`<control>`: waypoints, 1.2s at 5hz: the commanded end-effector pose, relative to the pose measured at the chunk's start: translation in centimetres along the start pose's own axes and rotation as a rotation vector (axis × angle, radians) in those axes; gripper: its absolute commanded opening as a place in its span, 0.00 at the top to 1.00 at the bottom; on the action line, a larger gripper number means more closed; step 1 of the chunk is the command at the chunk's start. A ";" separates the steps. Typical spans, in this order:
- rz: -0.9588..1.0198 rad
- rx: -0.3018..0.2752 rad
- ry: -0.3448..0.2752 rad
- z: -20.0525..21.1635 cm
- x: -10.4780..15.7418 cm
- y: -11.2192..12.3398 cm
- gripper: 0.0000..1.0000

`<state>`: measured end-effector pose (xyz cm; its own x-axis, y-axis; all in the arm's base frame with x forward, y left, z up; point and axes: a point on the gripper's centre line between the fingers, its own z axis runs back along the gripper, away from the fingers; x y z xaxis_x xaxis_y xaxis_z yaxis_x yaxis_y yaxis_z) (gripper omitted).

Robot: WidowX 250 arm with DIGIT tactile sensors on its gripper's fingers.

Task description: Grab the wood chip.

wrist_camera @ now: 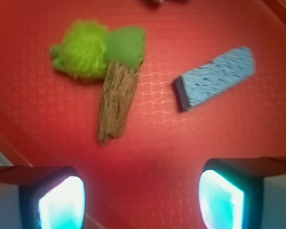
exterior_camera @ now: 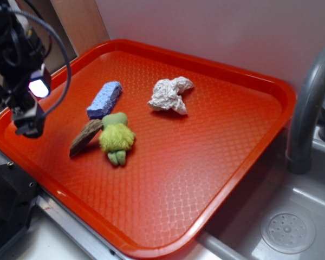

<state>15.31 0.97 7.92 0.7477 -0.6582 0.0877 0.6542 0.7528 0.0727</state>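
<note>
A rough brown wood chip (wrist_camera: 116,99) lies on the red tray (wrist_camera: 229,143), ahead of the wide-open, empty claw (wrist_camera: 143,200), its far end touching a green plush toy (wrist_camera: 97,50). It looks light, stiff and flat; grip across its narrow middle

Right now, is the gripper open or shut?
Open. In the wrist view the gripper shows two fingertips far apart with bare tray between, holding nothing; the wood chip lies ahead, untouched.

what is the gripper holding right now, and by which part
Nothing. The gripper is open and empty, its fingers apart above the red tray. The wood chip lies untouched on the tray ahead of it.
</note>
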 end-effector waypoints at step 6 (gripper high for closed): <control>0.314 -0.005 -0.073 -4.4 2.8 1.6 1.00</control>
<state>17.47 -1.75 2.99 0.9082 -0.3996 0.1248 0.4026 0.9154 0.0007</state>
